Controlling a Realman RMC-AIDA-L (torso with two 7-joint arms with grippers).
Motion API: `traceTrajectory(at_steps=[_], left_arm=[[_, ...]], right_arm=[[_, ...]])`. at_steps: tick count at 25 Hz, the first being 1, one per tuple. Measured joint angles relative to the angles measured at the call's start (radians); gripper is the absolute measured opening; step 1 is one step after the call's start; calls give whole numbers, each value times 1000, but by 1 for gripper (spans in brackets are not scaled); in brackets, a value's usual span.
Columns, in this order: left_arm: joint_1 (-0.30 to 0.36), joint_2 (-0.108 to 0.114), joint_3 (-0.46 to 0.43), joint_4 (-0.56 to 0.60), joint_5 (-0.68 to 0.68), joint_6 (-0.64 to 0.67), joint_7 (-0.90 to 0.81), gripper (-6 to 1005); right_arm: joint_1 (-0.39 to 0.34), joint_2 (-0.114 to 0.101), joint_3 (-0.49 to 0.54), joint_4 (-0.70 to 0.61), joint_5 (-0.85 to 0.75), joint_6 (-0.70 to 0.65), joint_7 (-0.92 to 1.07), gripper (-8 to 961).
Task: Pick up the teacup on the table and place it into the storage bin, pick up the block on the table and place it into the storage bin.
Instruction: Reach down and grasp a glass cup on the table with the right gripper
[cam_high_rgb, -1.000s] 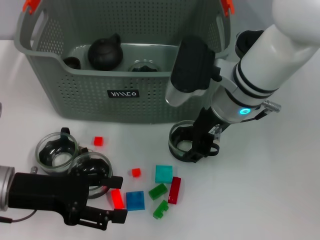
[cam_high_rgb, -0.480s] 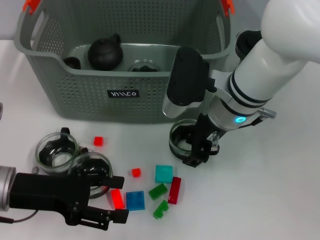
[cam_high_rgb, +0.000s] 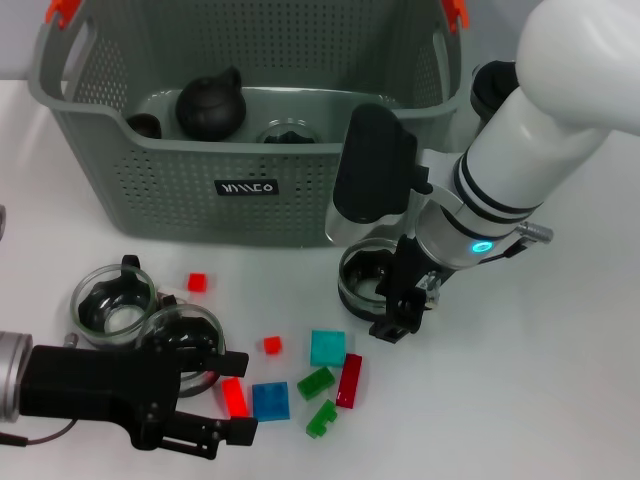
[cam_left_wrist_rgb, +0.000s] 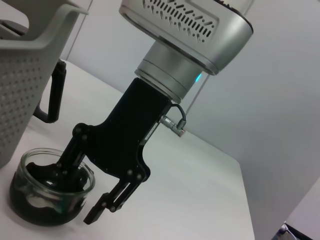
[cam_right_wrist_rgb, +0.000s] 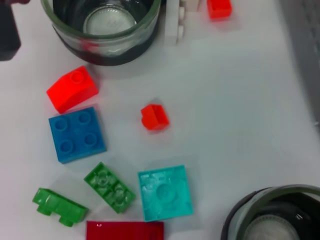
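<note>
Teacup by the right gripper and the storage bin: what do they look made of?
The teacup at the right gripper looks like clear glass with a dark inside: see-through wall, glossy rim. The storage bin looks like matte grey moulded plastic, judging by its perforated walls and cut-out handles.

Tabletop: plain white tabletop (cam_high_rgb: 560, 400).
Bin: grey perforated plastic storage bin (cam_high_rgb: 170, 190) stands at its rear.
Cups: three clear glass teacups (cam_high_rgb: 365, 275) stand before the bin.
Blocks: red, blue, teal and green plastic blocks (cam_high_rgb: 327, 347) scattered before the bin.
</note>
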Motion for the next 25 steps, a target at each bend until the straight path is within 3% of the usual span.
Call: traceTrajectory(at_steps=[11, 17, 22, 25], left_arm=[[0, 0, -1, 0, 0, -8, -3, 904], [0, 0, -3, 0, 0, -9, -3, 904], [0, 0, -3, 0, 0, -9, -3, 904], [0, 0, -2, 0, 0, -9, -3, 904]], right_arm=[[0, 0, -32, -6, 2, -1, 7, 421], [1, -1, -34, -11, 2, -14, 12, 182], [5, -4, -31, -14, 2, -27, 21, 55], [-5, -6, -23, -52, 2, -48, 23, 55]])
